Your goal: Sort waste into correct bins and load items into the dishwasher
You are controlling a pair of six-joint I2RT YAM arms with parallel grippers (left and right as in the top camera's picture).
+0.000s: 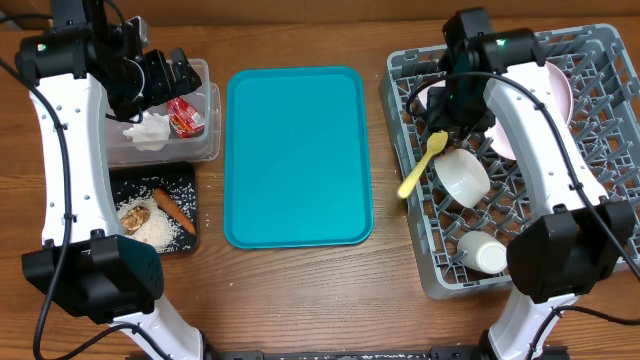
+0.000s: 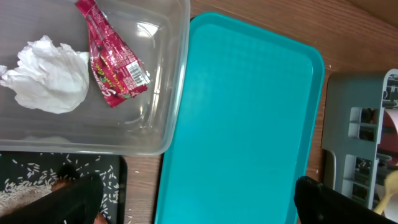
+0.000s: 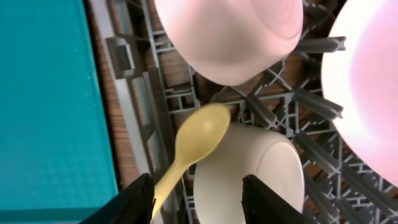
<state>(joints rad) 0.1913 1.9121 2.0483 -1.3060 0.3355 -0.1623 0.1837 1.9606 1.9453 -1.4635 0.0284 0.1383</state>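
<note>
Left fingers and right fingers gape; glossy yellow spoon rests on lattice rack.

teal tray; red crinkled wrapper; white napkin; pale yellow spoon; grey lattice rack; black tray.

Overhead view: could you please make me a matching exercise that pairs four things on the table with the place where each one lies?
Things:
1. red crinkled wrapper
2. white rice grains
3. pale yellow spoon
4. teal tray

Places:
A. in the grey dish rack
B. on the black tray
C. directly on the wooden table
D. in the clear tub

Pairs: 1-D, 2-B, 3-A, 4-C.
</note>
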